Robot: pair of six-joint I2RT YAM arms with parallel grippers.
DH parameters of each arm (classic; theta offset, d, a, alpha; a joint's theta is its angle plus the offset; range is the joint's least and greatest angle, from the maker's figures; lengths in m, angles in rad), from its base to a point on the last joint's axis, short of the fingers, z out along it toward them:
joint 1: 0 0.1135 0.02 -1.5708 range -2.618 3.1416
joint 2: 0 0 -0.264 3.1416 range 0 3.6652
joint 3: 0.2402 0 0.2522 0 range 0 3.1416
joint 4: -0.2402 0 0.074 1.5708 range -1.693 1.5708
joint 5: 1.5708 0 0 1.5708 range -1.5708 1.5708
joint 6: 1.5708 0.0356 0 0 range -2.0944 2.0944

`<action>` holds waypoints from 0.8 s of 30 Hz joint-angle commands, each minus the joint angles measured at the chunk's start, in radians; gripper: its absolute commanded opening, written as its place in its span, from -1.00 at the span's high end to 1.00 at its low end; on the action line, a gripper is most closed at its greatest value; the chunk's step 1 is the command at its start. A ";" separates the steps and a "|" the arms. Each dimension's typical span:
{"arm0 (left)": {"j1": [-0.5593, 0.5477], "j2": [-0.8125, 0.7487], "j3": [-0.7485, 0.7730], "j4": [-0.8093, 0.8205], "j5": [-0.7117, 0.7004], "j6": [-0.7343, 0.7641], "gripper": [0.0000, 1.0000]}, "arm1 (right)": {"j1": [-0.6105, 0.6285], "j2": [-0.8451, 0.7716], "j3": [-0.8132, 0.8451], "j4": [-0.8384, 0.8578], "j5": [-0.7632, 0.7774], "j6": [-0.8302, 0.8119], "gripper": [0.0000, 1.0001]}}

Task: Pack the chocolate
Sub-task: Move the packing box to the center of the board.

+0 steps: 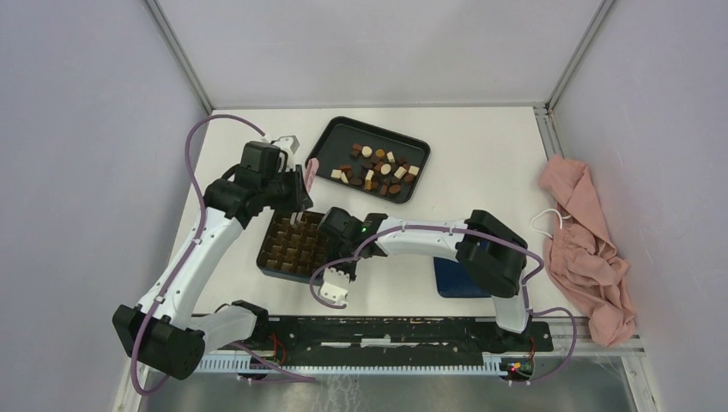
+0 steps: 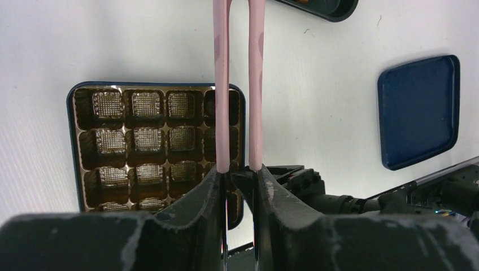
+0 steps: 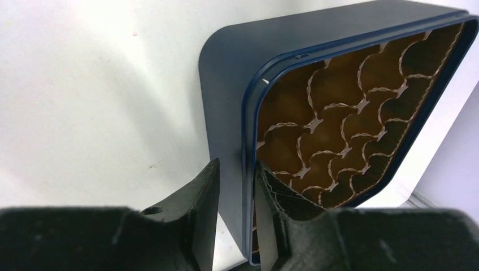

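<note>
Pink slim tweezers point(image 2: 255, 84) clamped in left fingers point(image 2: 195, 217); right fingers point(image 3: 200, 209) pinch navy box point(image 3: 223, 101) wall

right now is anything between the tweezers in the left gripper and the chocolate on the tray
Nothing visible does. The left gripper holds the pink tweezers over the box; only bare table separates them from the chocolate in the tray. The right gripper straddles the box's wall, off that line.

White worktop point(image 1: 481, 154). Dark compartment box point(image 1: 288, 249) sits on it, left of centre. Black tray point(image 1: 348, 137) beyond the box, slightly right, apart. Blue lid point(image 1: 448, 281) right of the box. Pink cloth point(image 1: 584, 240) far right of the box, at the worktop's edge.
</note>
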 commanded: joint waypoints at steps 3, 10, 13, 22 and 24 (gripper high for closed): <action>-0.002 -0.030 -0.016 0.018 0.049 0.012 0.61 | -0.052 -0.127 -0.136 -0.040 0.011 -0.028 0.35; -0.005 -0.029 -0.044 0.064 0.156 0.003 0.61 | -0.101 -0.292 -0.353 -0.042 -0.005 -0.051 0.36; -0.004 -0.019 -0.055 0.088 0.182 -0.003 0.61 | -0.128 -0.347 -0.415 -0.047 -0.006 -0.048 0.35; -0.004 0.075 -0.063 0.170 0.244 0.017 0.60 | -0.223 -0.479 -0.307 -0.213 -0.263 0.050 -0.21; -0.005 0.117 -0.040 0.171 0.247 0.036 0.59 | -0.247 -0.507 -0.274 -0.299 -0.315 0.037 -0.25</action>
